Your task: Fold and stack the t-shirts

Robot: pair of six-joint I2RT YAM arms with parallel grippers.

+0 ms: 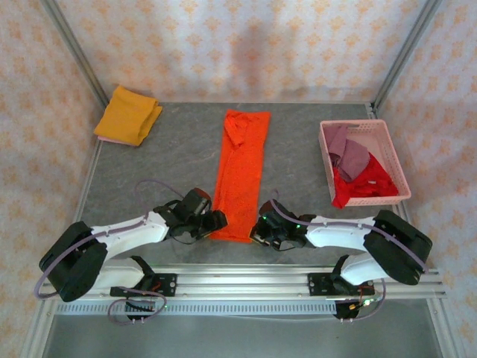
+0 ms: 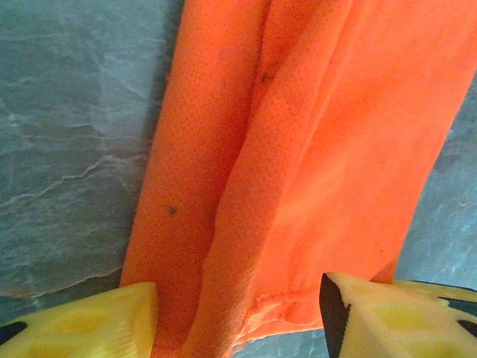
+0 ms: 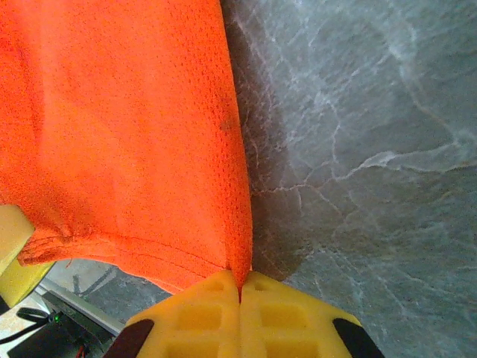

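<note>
The bright orange t-shirt (image 1: 240, 175) lies folded into a long narrow strip down the middle of the table. My left gripper (image 1: 216, 221) is at its near left corner, open, and its yellow fingers (image 2: 97, 324) straddle the near hem of the orange t-shirt (image 2: 298, 186). My right gripper (image 1: 258, 227) is at the near right corner. In the right wrist view the right gripper (image 3: 240, 287) is shut on the corner of the orange cloth (image 3: 127, 134). A folded mustard yellow t-shirt (image 1: 128, 114) rests at the back left. The mauve shirt (image 1: 349, 153) and red shirt (image 1: 365, 183) lie crumpled in the basket.
The pink lattice basket (image 1: 355, 124) stands at the right side of the grey stone-patterned table (image 1: 164, 171). Metal frame posts rise at the back corners, and a rail runs along the near edge by the arm bases.
</note>
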